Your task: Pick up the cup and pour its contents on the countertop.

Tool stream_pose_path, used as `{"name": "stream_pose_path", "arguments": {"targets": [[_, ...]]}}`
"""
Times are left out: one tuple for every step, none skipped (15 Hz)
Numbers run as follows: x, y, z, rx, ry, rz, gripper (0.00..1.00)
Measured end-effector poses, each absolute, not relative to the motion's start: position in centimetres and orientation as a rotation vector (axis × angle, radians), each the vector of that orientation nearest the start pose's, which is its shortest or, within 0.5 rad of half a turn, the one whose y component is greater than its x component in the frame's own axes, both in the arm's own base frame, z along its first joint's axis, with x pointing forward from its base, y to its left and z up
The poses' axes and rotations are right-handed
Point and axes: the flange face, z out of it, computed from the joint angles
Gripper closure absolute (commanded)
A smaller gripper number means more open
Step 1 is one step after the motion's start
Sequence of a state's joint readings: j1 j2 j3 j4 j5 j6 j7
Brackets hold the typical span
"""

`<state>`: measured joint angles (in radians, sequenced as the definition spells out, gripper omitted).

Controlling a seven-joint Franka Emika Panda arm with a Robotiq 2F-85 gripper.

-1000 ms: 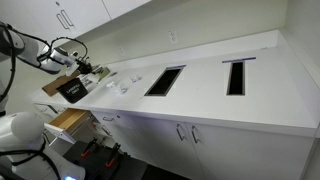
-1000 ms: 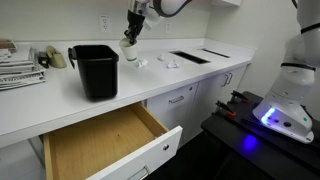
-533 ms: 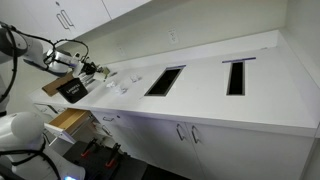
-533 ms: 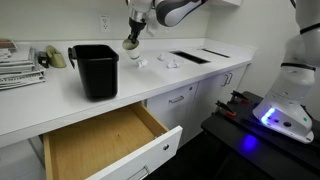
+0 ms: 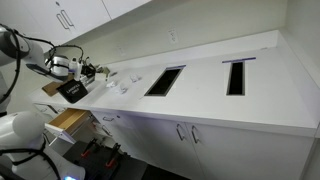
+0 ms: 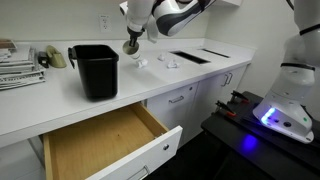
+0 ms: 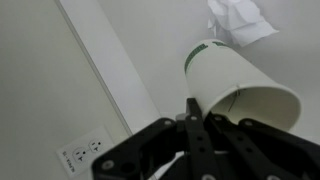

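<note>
Gripper (image 6: 130,42) jaws closed on cup (image 7: 236,86) rim, cup tilted above countertop (image 6: 186,70) beside black bin (image 6: 95,70); open counter beyond.

From where I work, a black square plastic bin (image 6: 96,70) stands open-topped, with a stack of printed papers (image 6: 18,68) to its left. Below it a brown wooden drawer (image 6: 100,145) is pulled out. A white wall outlet (image 6: 103,21) sits on the far wall. In the wrist view, a crumpled white paper (image 7: 238,18) lies flat.
</note>
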<state>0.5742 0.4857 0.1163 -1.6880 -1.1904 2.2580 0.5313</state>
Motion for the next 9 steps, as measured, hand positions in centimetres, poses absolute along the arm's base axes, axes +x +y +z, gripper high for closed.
{"name": "stream_pose_path", "arguments": {"targets": [[55.0,41.7,33.4,2.072,1.066,0.733,0.99],[54.6,42.1,32.8,2.009,1.094,0.735,0.99],[54.3,42.4,32.2,1.947,1.119,0.737,0.99],[54.1,42.6,31.5,1.884,1.144,0.740,0.99],[53.9,42.8,31.0,1.822,1.165,0.743,0.99],[53.8,42.8,30.5,1.761,1.185,0.749,0.99],[53.8,42.7,30.0,1.698,1.204,0.755,0.99],[53.8,42.6,29.6,1.634,1.218,0.762,0.99],[53.9,42.4,29.3,1.568,1.229,0.770,0.99]]}}
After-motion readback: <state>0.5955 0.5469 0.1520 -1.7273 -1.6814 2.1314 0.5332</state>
